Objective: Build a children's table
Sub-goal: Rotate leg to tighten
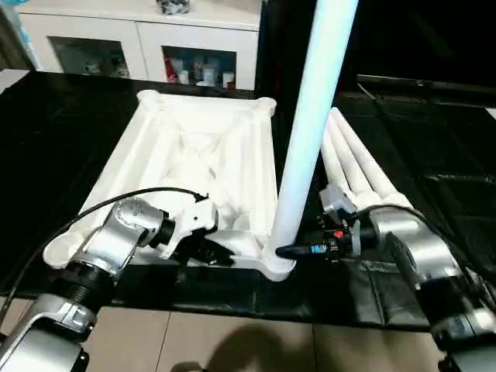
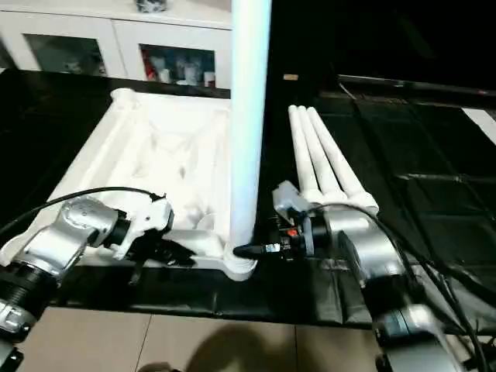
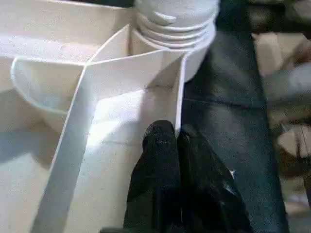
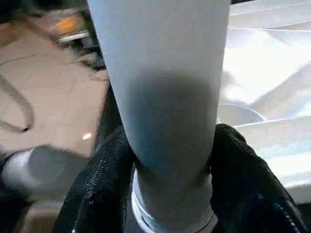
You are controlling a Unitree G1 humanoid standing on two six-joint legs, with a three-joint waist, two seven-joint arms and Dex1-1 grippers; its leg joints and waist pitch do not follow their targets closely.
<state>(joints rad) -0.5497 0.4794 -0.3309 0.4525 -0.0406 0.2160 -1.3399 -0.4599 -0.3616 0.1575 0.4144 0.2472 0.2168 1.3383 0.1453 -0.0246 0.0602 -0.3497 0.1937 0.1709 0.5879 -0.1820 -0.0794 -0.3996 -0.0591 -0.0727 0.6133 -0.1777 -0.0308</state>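
Observation:
The white tabletop [image 1: 194, 147] lies upside down on a black mat, ribs up. One white leg [image 1: 310, 116] stands upright in its near right corner socket [image 1: 280, 265]. My right gripper [image 1: 283, 249] is closed around this leg just above the socket, and its black fingers [image 4: 104, 174] press on both sides of the tube. My left gripper [image 1: 221, 256] is at the tabletop's near edge, left of that corner. Its fingers [image 3: 158, 145] are shut on the thin rim wall [image 3: 179, 97]. The leg's ridged lower end [image 3: 175, 24] sits in the socket beyond.
Three more white legs [image 1: 353, 163] lie side by side on the black mat [image 1: 62, 139], right of the tabletop. A white cabinet with glass doors [image 1: 139, 39] stands at the back. Tiled floor [image 1: 232, 341] shows in front of the mat.

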